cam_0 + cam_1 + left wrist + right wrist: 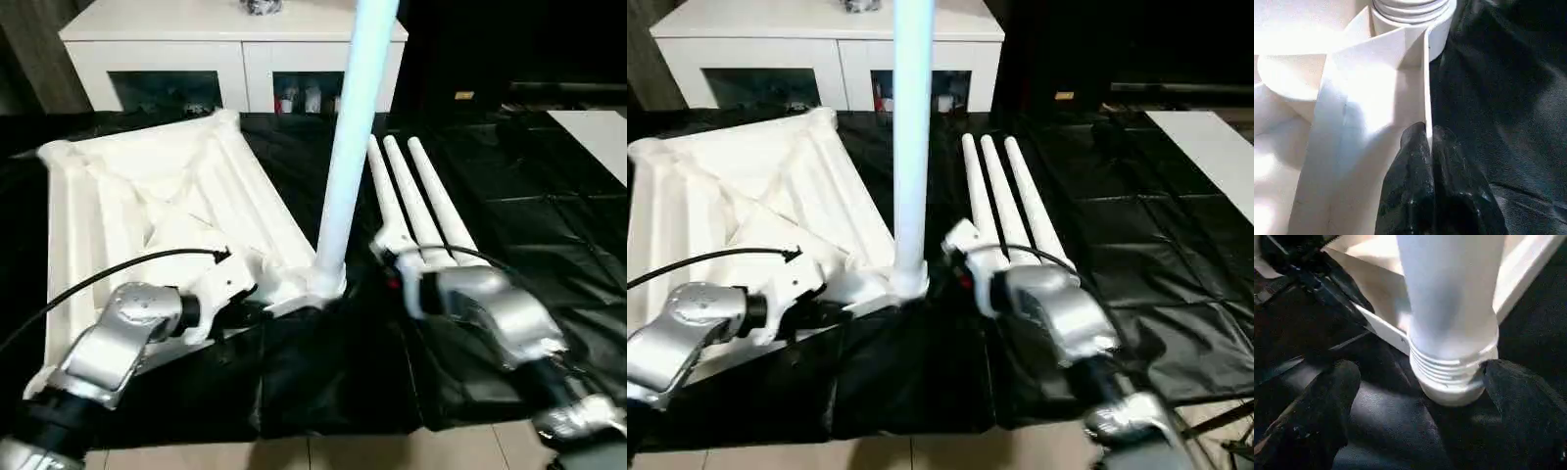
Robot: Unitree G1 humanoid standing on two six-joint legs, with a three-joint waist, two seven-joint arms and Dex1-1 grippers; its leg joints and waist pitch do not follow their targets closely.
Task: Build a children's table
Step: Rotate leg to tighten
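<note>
Tabletop (147, 196) underside up on black-covered desk (509, 196), long axis running away from robot. Leg (343, 176) upright in near corner socket (312, 286), threads partly exposed. Left gripper (1429, 134) pinched on tabletop rib; right gripper (1415, 396) wide, straddling leg base, not holding. Judgement: regrasp leg, twist fully home, keep rib clamped. Three spare legs (421, 196) beside socket.

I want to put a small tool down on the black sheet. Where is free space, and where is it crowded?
Free: the black plastic sheet to the right of the three loose white tapered legs, up to the flat white board. Crowded: around the upright white leg in the corner socket of the white ribbed tabletop, where both grippers work.
</note>
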